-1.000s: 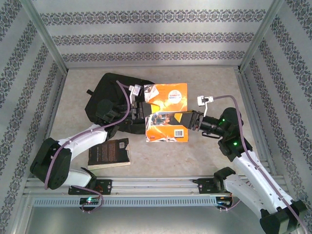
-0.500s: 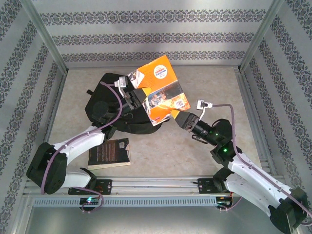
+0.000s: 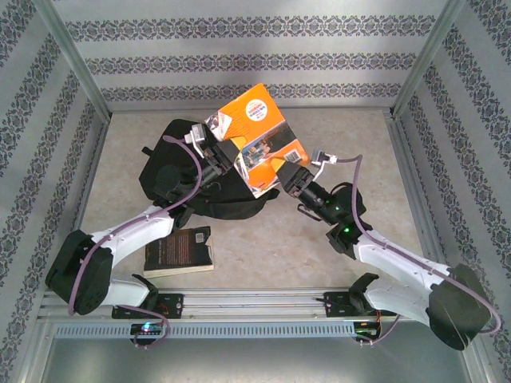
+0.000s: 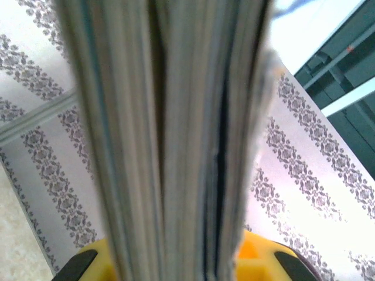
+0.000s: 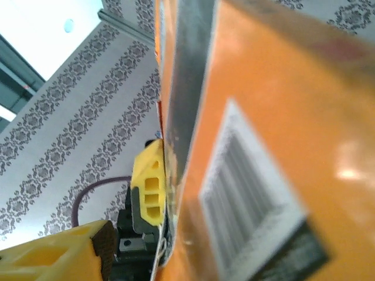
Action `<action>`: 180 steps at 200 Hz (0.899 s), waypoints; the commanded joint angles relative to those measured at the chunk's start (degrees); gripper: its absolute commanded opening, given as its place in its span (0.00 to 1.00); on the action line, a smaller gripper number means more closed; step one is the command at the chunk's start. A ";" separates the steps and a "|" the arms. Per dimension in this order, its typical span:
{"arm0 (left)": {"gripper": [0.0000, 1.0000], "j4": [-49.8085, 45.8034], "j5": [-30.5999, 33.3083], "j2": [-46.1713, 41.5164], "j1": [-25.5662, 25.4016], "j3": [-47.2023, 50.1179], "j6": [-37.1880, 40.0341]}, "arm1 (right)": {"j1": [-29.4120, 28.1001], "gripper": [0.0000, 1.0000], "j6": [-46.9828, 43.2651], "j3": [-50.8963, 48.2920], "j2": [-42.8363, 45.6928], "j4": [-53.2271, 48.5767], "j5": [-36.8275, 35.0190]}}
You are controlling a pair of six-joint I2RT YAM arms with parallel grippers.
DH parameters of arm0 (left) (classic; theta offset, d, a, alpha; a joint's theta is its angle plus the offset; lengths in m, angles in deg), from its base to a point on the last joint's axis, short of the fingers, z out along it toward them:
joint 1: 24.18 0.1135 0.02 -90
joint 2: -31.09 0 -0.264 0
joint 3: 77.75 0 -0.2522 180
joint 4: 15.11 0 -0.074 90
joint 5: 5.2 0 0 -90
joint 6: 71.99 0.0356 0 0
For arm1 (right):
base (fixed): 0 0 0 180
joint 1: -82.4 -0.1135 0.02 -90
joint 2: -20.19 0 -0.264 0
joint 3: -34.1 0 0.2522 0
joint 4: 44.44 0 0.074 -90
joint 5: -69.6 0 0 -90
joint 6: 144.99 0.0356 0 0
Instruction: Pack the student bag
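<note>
Overhead view of the workspace: the student bag (image 3: 172,136), a large black soft backpack, lies flat on the beige table (image 3: 343,136) at left of centre, toward the back wall. An orange book (image 3: 255,136) is held in the air, tilted, above the bag's right-hand part, with its barcode corner pointing toward the right arm. The left gripper (image 3: 221,156) meets the book at its left edge; in the left wrist view the page block stands upright between the yellow fingers (image 4: 88,264), which are clenched on it, so this gripper is grasping the orange book. The right gripper (image 3: 286,172) sits against the book's lower right corner; in the right wrist view the glossy cover and barcode pass very close beside one yellow finger (image 5: 53,257), but these jaws are standing loose around the book, not pressing on it. A second, dark-covered book (image 3: 179,249) lies flat on the table in front of the bag, near the left arm's base and apart from both grippers.
</note>
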 commanded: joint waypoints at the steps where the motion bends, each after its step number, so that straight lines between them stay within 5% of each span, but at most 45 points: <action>1: 0.00 1.66 1.22 -1.25 -1.18 -1.04 1.83 | -2.34 0.55 -0.64 2.92 -2.02 8.55 0.31; 24: 0.00 0.44 1.71 -1.53 -1.25 -0.39 2.49 | -2.48 0.37 -1.81 1.52 -1.74 8.28 -2.85; 51: 0.00 0.27 1.40 -0.68 -1.38 -0.15 2.05 | -2.10 0.00 -3.49 -0.03 0.20 4.96 -6.70; 65: 0.04 -0.59 1.21 -0.39 -1.36 0.02 2.28 | -1.63 0.00 -3.74 -0.71 1.30 3.59 -7.51; 85: 0.38 -6.82 0.98 -1.64 -1.26 -0.02 6.06 | 0.22 0.00 -5.53 -1.55 4.66 -1.91 -8.04; 97: 0.50 -15.16 -0.08 -2.98 -1.31 -1.05 10.87 | 1.68 0.00 -8.20 -0.95 8.66 -11.62 -8.43; 124: 0.56 -46.43 0.95 -3.90 -1.92 -8.78 28.80 | 2.89 0.00 -18.64 4.47 18.08 -44.80 -17.19; 144: 0.59 -67.79 8.36 -0.01 -4.25 -18.06 43.00 | 3.41 0.00 -23.88 7.74 20.89 -61.75 -24.60; 180: 0.69 -92.81 22.59 14.99 -10.20 -36.13 58.22 | 7.61 0.00 -26.06 6.06 25.10 -71.51 -27.35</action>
